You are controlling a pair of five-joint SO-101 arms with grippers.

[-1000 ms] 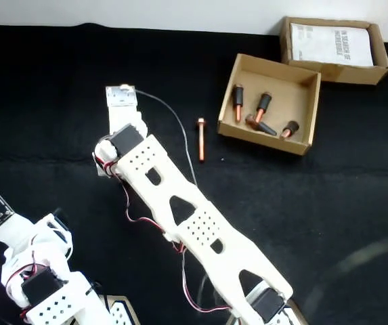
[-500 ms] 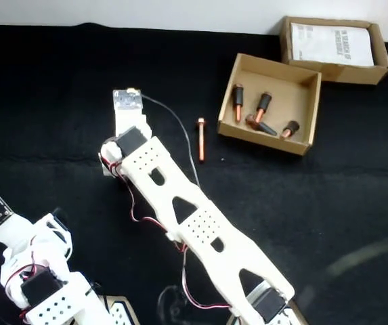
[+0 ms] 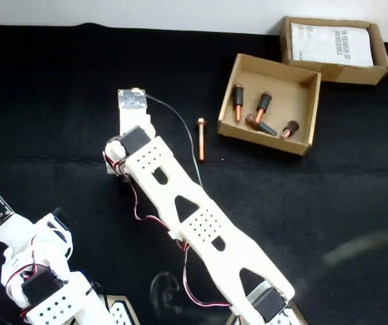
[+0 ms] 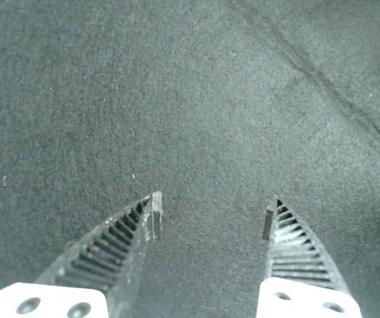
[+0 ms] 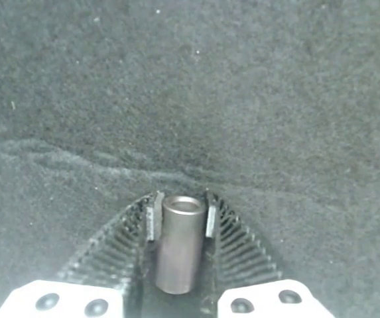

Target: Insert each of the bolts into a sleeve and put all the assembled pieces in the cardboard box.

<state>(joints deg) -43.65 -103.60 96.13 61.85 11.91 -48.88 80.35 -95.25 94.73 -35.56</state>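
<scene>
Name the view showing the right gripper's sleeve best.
Right wrist view: the sleeve sits clamped in the right gripper, open end visible. In the high view that arm's wrist covers it; the left wrist view faces cloth.

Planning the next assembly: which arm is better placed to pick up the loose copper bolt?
Left, probably: the left tool is open and empty over the black cloth, while the right tool is shut on a dark cylindrical sleeve. The copper bolt lies free.

Four assembled pieces (image 3: 238, 101) are lying in one cardboard box (image 3: 226, 101); another box (image 3: 285, 42) is standing beside. One bolt (image 3: 201, 140) is lying loose; one sleeve (image 5: 180, 245) is being gripped.
</scene>
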